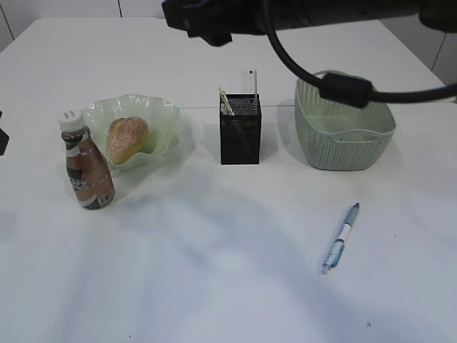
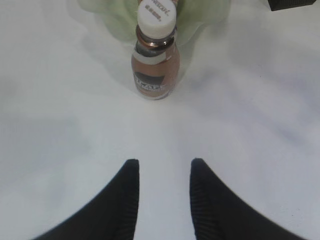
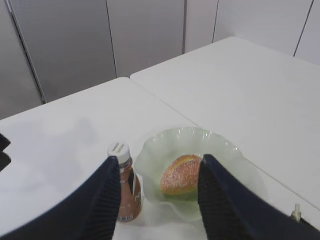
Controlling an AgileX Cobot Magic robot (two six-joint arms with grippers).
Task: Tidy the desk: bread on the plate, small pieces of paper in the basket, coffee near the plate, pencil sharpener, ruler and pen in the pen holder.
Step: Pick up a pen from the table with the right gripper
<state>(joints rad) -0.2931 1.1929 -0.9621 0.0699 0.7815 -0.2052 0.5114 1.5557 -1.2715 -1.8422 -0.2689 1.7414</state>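
The bread lies on the pale green glass plate. The brown coffee bottle stands upright just left of and in front of the plate. The black mesh pen holder holds a ruler and a thin light item. The blue pen lies on the table at the front right. My left gripper is open and empty, short of the coffee bottle. My right gripper is open and empty, high above the bread, the plate and the bottle.
A green woven basket stands right of the pen holder; it is empty. My right arm with its cable crosses the top of the exterior view. A seam between two tables runs behind the plate.
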